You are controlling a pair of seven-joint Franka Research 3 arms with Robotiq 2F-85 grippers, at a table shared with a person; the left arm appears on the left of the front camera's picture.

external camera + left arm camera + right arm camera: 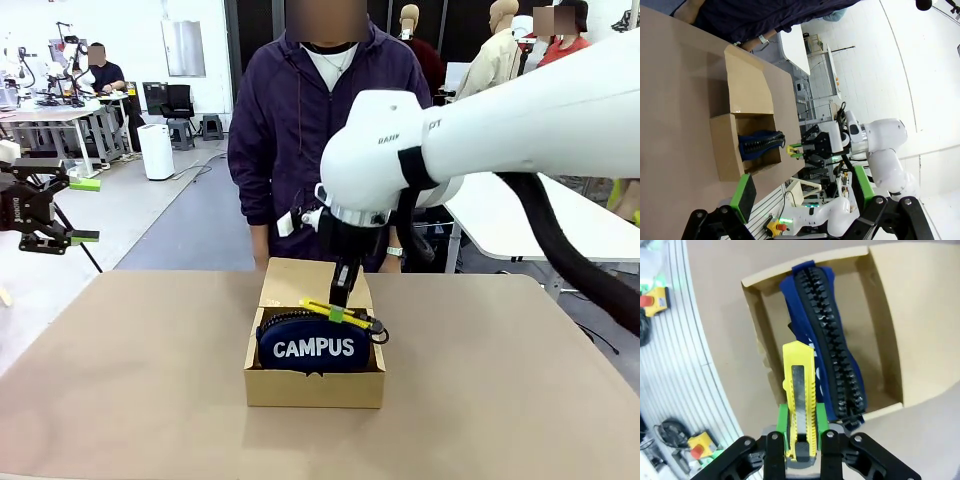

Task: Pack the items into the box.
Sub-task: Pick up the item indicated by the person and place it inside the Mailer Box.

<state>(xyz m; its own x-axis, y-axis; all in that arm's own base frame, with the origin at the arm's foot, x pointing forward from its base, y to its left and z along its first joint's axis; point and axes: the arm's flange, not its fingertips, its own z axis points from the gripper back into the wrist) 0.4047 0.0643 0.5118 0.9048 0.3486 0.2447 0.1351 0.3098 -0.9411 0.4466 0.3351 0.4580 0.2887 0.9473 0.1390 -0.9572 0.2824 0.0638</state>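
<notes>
Brown tabletop [120,380], with a person [320,120] at the far side. In the middle sits the box [312,388], its lid [295,283] open and folded back. The pouch [314,345] stands on its long edge inside, zip up, and takes up much of the room. Right above it hangs the knife [799,375], pinched around its middle by the right gripper [802,422] — its pads press tight on both sides. The left gripper [85,210] is up in the air, well off to the side, fingers wide apart, holding nothing. I think the knife should go into the gap beside the pouch. Best to go slow, line it up with the gap, and let go only when it is low — or it may land on the zip and slide out.
</notes>
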